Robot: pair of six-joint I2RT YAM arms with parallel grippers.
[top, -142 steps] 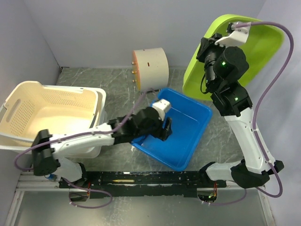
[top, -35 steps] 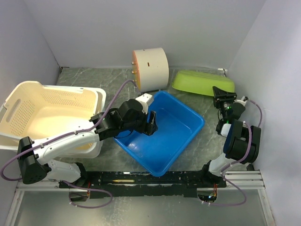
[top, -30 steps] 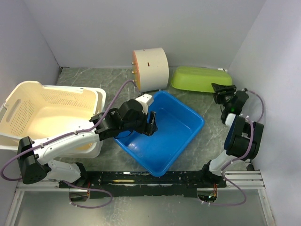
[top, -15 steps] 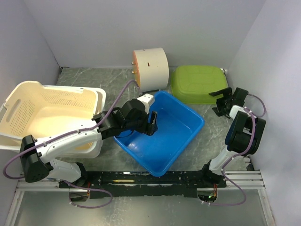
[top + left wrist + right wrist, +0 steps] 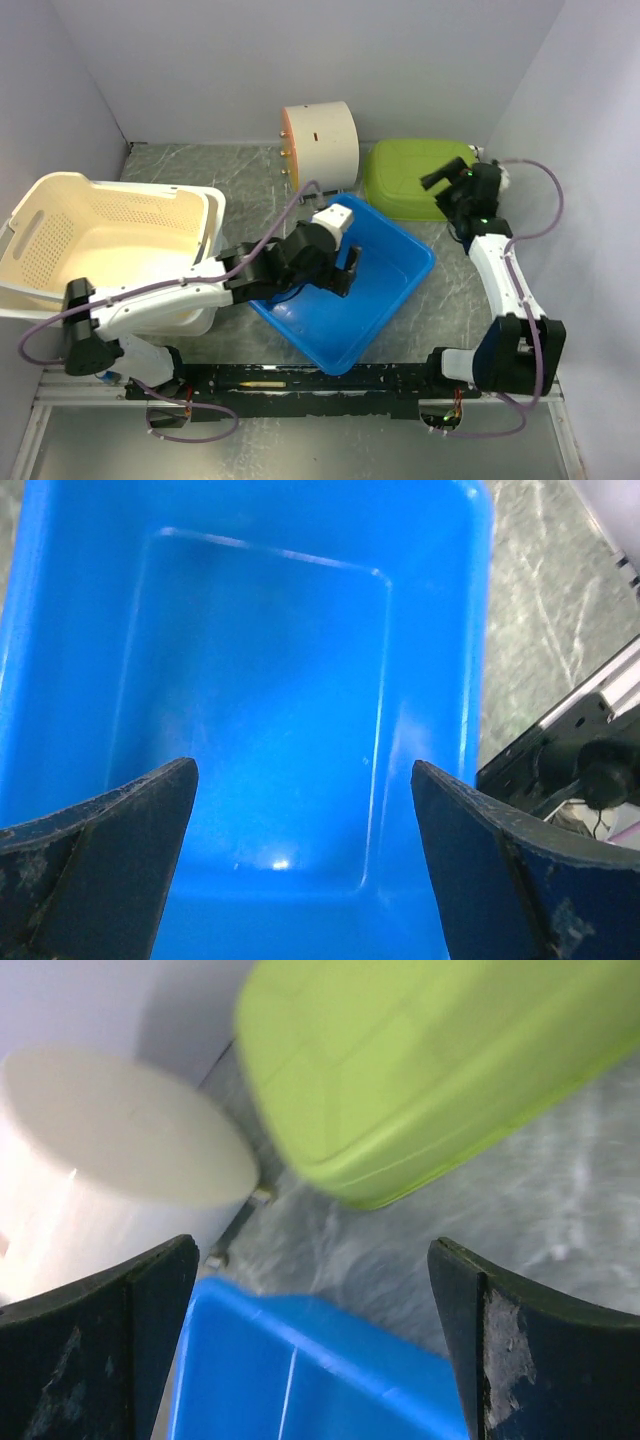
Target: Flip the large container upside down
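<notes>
Four things on the grey stone counter, with two arms reaching in from the front.
The big cream plastic basket with holes sits at the far left, by the left wall. The blue plastic tub sits in the middle, open side up, just right of the basket. Behind the blue tub, near the back wall, the cream round drum lies on its side. The green plastic tub lies bottom up just right of the drum, behind the blue tub's right corner. The left jaws hang over the inside of the blue tub. The right jaws are by the green tub's right side. The black metal rail runs along the front.
</notes>
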